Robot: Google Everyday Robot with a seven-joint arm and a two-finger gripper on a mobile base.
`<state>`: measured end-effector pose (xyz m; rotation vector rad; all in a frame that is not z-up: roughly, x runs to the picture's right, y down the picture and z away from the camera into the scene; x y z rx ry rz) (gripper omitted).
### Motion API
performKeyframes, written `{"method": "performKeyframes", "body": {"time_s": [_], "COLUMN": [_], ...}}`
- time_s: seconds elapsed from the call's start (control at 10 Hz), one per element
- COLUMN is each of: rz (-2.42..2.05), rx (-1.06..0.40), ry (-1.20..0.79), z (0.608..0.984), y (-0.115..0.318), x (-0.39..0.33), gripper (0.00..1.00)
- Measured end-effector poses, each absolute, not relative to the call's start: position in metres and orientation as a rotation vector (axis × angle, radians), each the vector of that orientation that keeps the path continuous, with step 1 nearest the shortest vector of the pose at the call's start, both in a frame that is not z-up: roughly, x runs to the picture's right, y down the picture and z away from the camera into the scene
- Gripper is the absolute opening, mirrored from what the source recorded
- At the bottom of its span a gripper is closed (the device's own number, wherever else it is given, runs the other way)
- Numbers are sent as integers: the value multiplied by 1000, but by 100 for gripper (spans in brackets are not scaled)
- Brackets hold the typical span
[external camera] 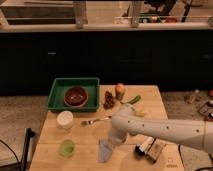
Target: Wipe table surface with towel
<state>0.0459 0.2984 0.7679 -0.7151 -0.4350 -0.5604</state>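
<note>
My gripper (111, 142), at the end of the white arm (165, 129), is low over the wooden table (150, 102) near its front edge, directly above the pale blue towel (105, 150); I cannot tell how it is set. Left of it I see a green cup (66, 147) and a white cup (65, 119), with a fork (96, 120) just behind. Farther back stands a green tray (56, 94) holding a red bowl (76, 96), and dark grapes, an orange fruit and a green vegetable lie to its right.

A green tray (54, 93) held a brown bowl (76, 96) far left; a white cup (65, 120), fork (96, 120) and green cup (66, 147) sat left of my gripper (112, 142), at near centre.
</note>
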Motion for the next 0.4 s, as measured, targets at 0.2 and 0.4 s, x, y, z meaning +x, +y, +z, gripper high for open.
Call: {"method": "performKeyframes", "body": {"time_s": [0.2, 0.4], "rz": [-530, -538], "rx": [-691, -677], "ry": [-438, -447], "z": [776, 783], "y": [285, 270], "x": [70, 70], "gripper": [1, 1]}}
